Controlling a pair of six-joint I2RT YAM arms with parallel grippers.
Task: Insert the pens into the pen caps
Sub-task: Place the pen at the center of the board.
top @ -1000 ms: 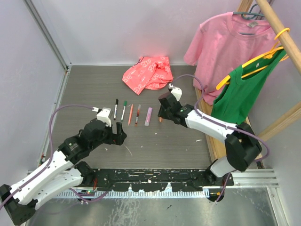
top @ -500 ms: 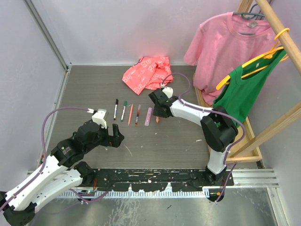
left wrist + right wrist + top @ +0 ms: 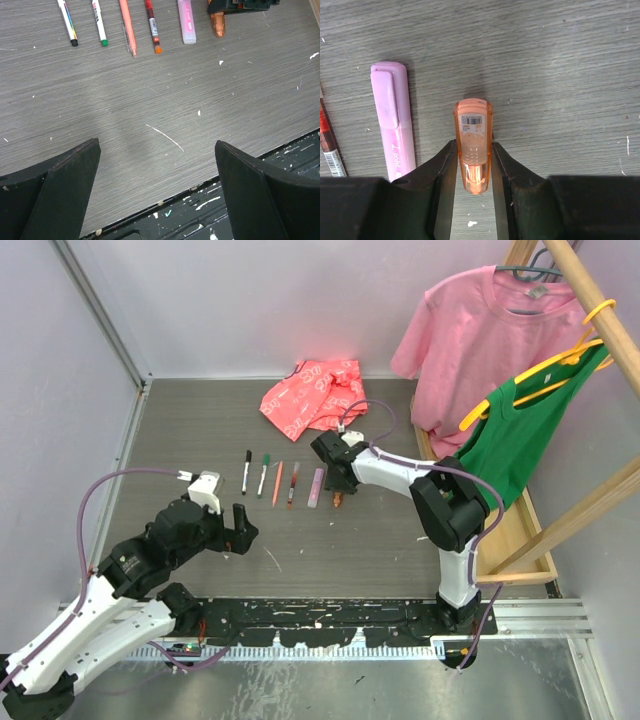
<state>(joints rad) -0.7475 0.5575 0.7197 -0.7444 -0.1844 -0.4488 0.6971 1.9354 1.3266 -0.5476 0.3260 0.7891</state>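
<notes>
Five pens lie in a row on the table: a white marker (image 3: 246,472) with a black cap (image 3: 74,43), a white marker (image 3: 263,476) with a green cap (image 3: 104,43), a salmon pen (image 3: 277,482), a dark red pen (image 3: 293,483) and a pink highlighter (image 3: 317,487). My right gripper (image 3: 473,150) is shut on the short orange pen (image 3: 473,130), low over the table just right of the highlighter (image 3: 394,120). Whether it touches the table I cannot tell. My left gripper (image 3: 156,150) stands wide open and empty over the table's near edge.
A red patterned cloth (image 3: 312,395) lies at the back. A wooden rack (image 3: 500,540) along the right holds a pink shirt (image 3: 470,330) and a green top (image 3: 520,430). White scraps (image 3: 165,137) dot the table. A black rail (image 3: 330,615) runs along the near edge.
My right gripper closed on the orange pen beside the pink highlighter. My left gripper opened wider and drew back toward the near left.
</notes>
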